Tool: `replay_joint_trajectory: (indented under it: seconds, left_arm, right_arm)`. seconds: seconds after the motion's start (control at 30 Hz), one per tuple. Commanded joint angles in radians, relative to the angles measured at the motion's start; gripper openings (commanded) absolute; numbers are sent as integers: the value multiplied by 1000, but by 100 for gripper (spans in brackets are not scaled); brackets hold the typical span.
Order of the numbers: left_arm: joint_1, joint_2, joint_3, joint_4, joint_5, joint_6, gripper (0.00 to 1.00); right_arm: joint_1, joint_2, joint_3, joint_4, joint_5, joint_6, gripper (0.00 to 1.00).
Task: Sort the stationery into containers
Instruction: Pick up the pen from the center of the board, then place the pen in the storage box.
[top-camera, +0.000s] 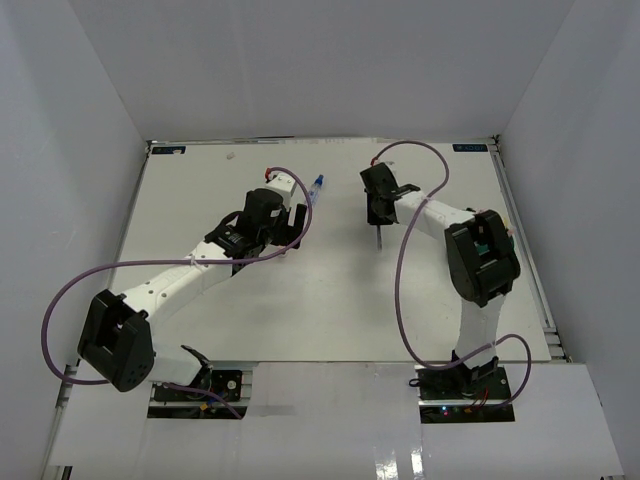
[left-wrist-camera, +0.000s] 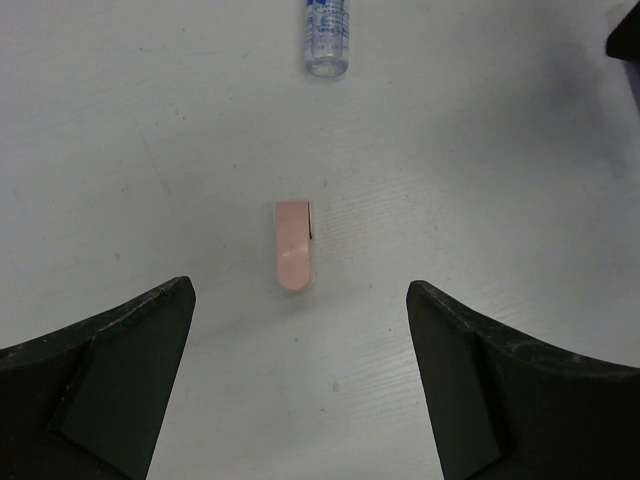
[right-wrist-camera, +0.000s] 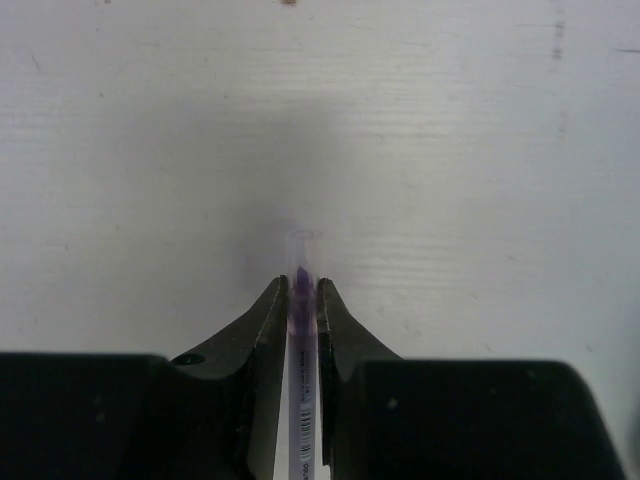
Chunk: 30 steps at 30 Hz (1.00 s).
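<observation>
eraser (left-wrist-camera: 295, 245): small pink block, pale sleeve round it, flat on the table (top-camera: 330, 300). Long side runs away from my left wrist camera. Hidden under my left wrist in the top view.
bottle (left-wrist-camera: 326, 40): clear with blue print, lying on its side beyond the eraser, apart from it. Only its near end is in the left wrist view. The top view shows the blue cap pointing at the far edge.
pen (right-wrist-camera: 304, 255): thin clear barrel, purple inside. A short end pokes out past my right fingertips. In the top view a thin dark length sticks out of the same pincer toward the arm bases. Can't tell if either end touches the table.
left pincer (left-wrist-camera: 299, 288): spread wide, holding nothing. The eraser sits midway between the two fingers (left-wrist-camera: 120, 370), with its near end about level with the tips and a gap on each side. Neither finger touches it.
right pincer (right-wrist-camera: 303, 285): clamped on the pen, with both tips pressed against the barrel.
left arm: reaches diagonally from the near-left base to mid-table, with its wrist just beside the bottle.
right arm: reaches forward from the near-right base, with its wrist on the far centre-right of the table, near the left wrist but apart from it.
cables (top-camera: 400, 270): purple loops, one along each arm.
table: white and lightly scuffed, with white walls on three sides.
</observation>
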Motion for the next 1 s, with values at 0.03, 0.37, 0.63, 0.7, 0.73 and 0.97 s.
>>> replay_joint_trajectory:
  seconds: [0.03,0.37,0.63,0.7,0.73,0.97]
  left_arm:
    - [-3,-19,14,-9,2,1,98]
    - [-3,-48,17,-11,14,-5,98]
    - [-3,-65,14,-9,19,-10,98]
    - [-3,-65,14,-9,22,-10,98]
    - [-3,-67,12,-9,26,-10,98]
    - [-3,-73,14,-9,29,-8,98]
  right_arm:
    - [-13,-296,-119,95,96,-68,8]
    - [-254,-850,-573,391,270,-149,8]
    - [-492,-1116,-871,698,328,-157,8]
    - [-561,-1125,-880,722,322,-178,8]
    - [-584,-1125,-882,744,312,-186,8]
    - [-648,-1101,-900,843,289,-269,8]
